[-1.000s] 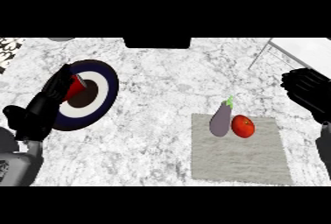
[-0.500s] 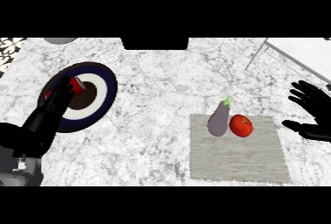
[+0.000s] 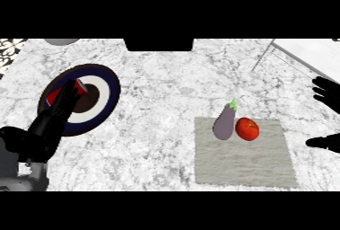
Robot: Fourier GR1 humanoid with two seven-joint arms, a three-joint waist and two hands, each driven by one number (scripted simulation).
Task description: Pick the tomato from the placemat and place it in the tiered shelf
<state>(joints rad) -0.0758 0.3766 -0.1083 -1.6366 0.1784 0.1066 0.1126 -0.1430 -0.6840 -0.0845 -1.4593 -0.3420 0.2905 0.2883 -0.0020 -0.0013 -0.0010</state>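
One round, glossy red tomato [image 3: 247,129] we see on a woven grey mat [image 3: 243,161], right hand [image 3: 327,96] fingers spread wide.

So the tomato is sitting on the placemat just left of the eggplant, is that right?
Not quite. The head view shows the tomato on the placemat just right of the eggplant, not left of it.

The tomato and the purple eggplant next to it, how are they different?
The tomato is red and round; the eggplant is purple and long. The tomato looks smaller than the eggplant. The eggplant has a green stem at its top; the tomato shows none. Both lie side by side on the grey placemat.
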